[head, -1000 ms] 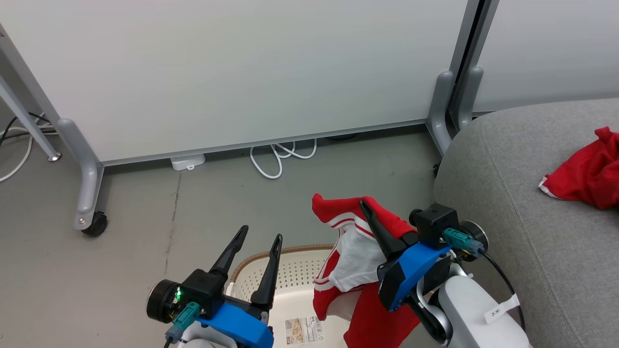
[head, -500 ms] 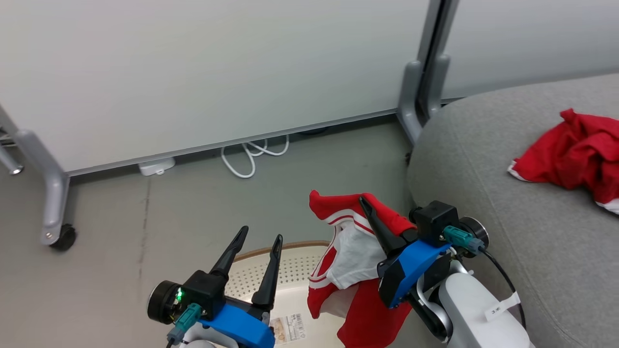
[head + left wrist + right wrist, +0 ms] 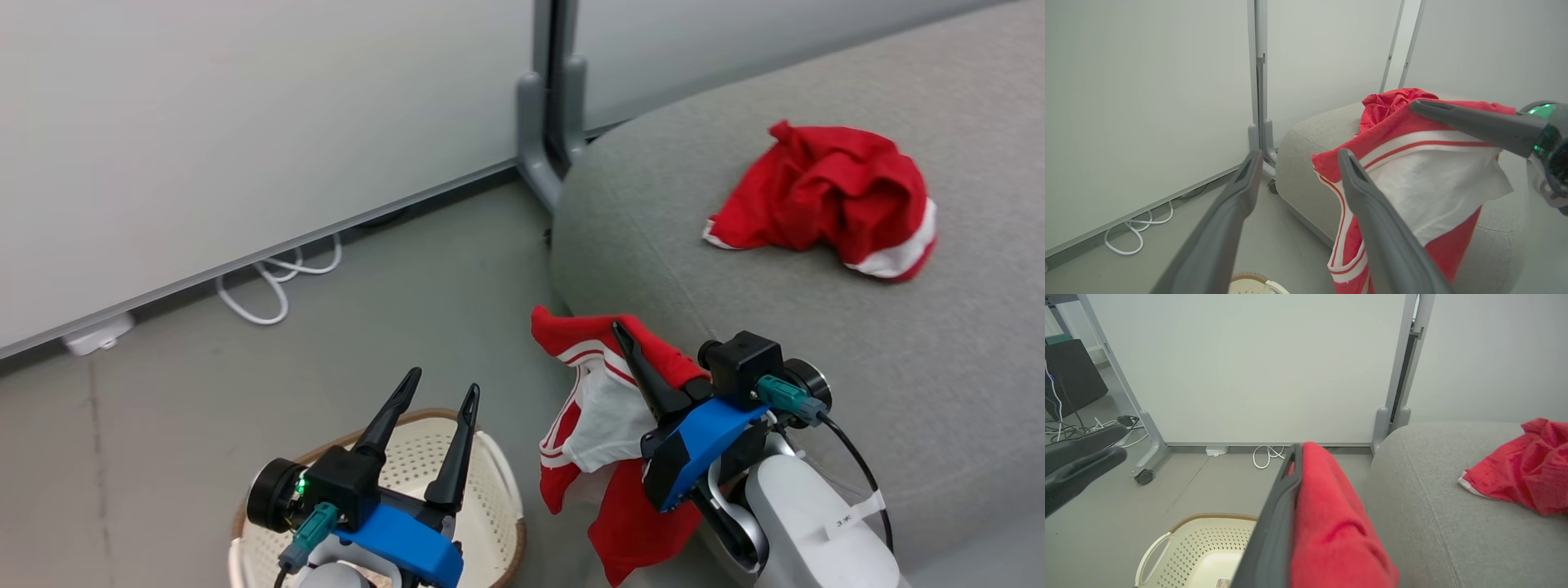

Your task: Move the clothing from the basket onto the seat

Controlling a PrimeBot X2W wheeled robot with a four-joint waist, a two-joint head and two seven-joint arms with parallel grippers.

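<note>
My right tool [image 3: 630, 336] is clamped on a red garment [image 3: 600, 416]. One dark finger shows bare, and the other is buried under the cloth, which folds over the top of the grip. My pale right forearm comes up beside the seat [image 3: 898, 367], at its rounded front edge. The wrist is cocked so the fingers point forward and lean slightly away from the seat. The garment hangs from the grip in a loose drape, white panel and stripes facing away from the seat and red hem trailing down by the seat's side. I cannot tell whether the cloth touches the upholstery.

My left tool [image 3: 444, 380] is farther from the seat and held lower. Its two fingers are spread to a moderate gap with nothing between them, and they point forward and slightly towards the seat. It hovers over the basket [image 3: 490, 482], which stands on the floor [image 3: 408, 327] a little apart from the seat.

On top of the seat, well in from its edge, a second red garment [image 3: 824, 204] lies crumpled with a white band showing.

Beyond the seat's far corner stands a grey post [image 3: 543, 139] of a pale partition panel [image 3: 245, 122]. A white cable [image 3: 277, 278] is looped on the floor at the panel's foot.
</note>
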